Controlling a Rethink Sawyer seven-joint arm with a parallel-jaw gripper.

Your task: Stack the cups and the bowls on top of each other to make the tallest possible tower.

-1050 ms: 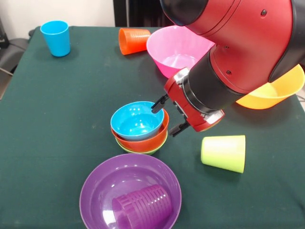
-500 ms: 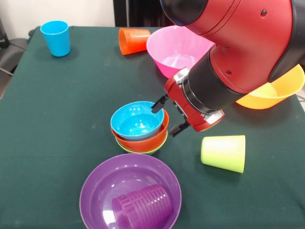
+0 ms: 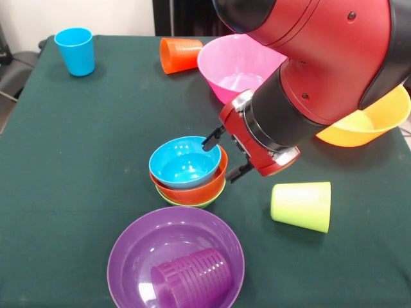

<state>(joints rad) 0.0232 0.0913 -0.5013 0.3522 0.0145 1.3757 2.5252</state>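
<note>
At frame centre the gripper [image 3: 220, 156], fingers spread and empty, hung beside the blue bowl [image 3: 184, 162] nested atop the orange bowl [image 3: 196, 189]; next seemingly fetching the blue bowl.

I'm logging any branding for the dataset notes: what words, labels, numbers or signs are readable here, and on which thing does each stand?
None: no readable text shows anywhere in the front view.
The red and black robot arm shows no legible logo or label.
The lime green plastic cup, the ribbed orange plastic cup, the wide purple plastic bowl and the dark green tablecloth are plain.
</note>
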